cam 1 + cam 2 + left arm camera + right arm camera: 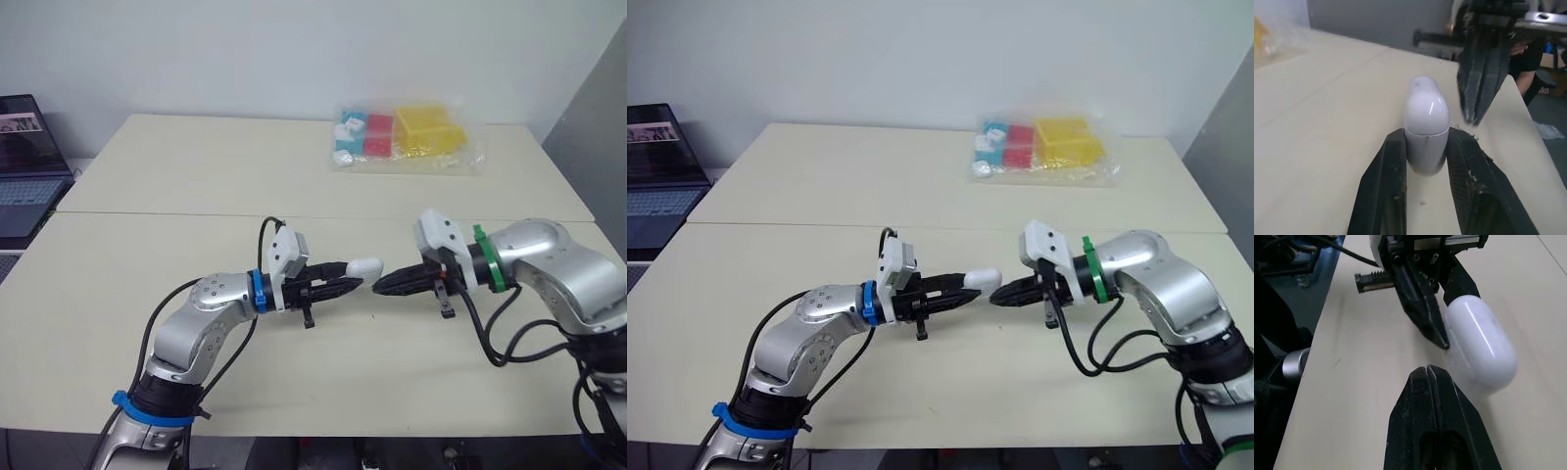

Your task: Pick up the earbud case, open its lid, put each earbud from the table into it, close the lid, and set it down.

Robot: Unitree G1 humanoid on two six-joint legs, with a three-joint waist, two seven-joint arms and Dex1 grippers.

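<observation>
Left gripper (355, 283): both black fingers (1393, 166) are clamped on the earbud case (364, 266), one on each flank. They are parted only as far as the case is wide. The grip sits on the lower half of the case. The rounded upper half sticks out past the fingertips, toward the other arm.

Earbud case: white, glossy, pill-shaped. The lid seam shows as a thin line just above the fingertips in the left wrist view, and the lid is down. The case is held lying roughly level over the near part of the table (196, 176), around its middle between the two arms, and is carried by the fingers alone.

Right gripper (378, 286): the two fingers are pressed together into a single narrow wedge with nothing between them. The tip points at the left gripper and sits just beside the protruding lid end of the case, slightly to one side of it. I cannot tell whether the tip actually touches the shell.

Elsewhere: a clear plastic bag (407, 137) of yellow, red and blue pieces lies at the far side of the table, well apart from both arms. An open laptop (24, 166) stands off the table's left edge.
</observation>
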